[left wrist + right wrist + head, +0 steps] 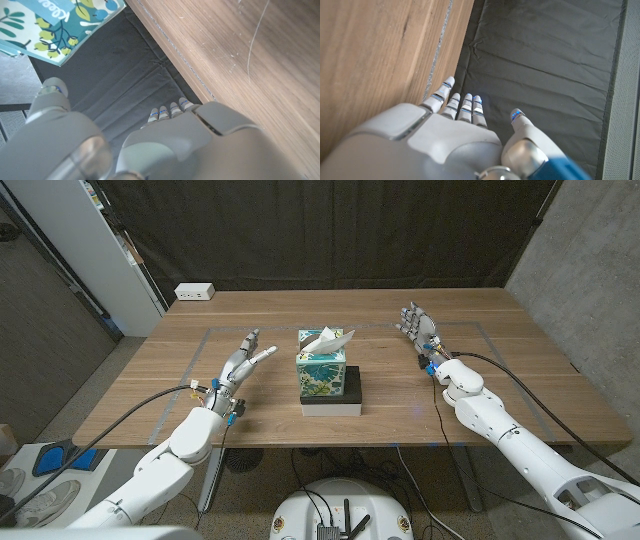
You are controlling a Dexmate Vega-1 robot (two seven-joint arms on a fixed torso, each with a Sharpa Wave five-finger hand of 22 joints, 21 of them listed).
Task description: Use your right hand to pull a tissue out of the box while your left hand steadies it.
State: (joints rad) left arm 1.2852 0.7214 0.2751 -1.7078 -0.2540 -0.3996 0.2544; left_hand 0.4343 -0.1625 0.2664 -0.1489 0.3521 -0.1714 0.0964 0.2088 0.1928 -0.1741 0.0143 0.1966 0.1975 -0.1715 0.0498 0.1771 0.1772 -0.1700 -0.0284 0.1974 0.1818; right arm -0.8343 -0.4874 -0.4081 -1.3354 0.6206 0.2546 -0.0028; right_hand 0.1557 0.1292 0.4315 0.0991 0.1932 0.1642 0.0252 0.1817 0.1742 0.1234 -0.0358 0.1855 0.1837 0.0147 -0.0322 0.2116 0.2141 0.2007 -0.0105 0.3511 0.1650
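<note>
Both hands released and empty: left hand (243, 359) fingers spread just beside the box (322, 373), not yet steadying it, right hand (421, 327) well apart on its other side, tissue (330, 339) sticking up ready to pinch.

Teal leaf-patterned tissue box (322, 373)

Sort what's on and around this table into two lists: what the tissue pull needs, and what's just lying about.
Needed for the job:
tissue box
tissue sticking out of its top
left hand, open, apart from the box
right hand, open, apart from the box

Just lying about:
black block under the box
white power strip at the far corner
</note>
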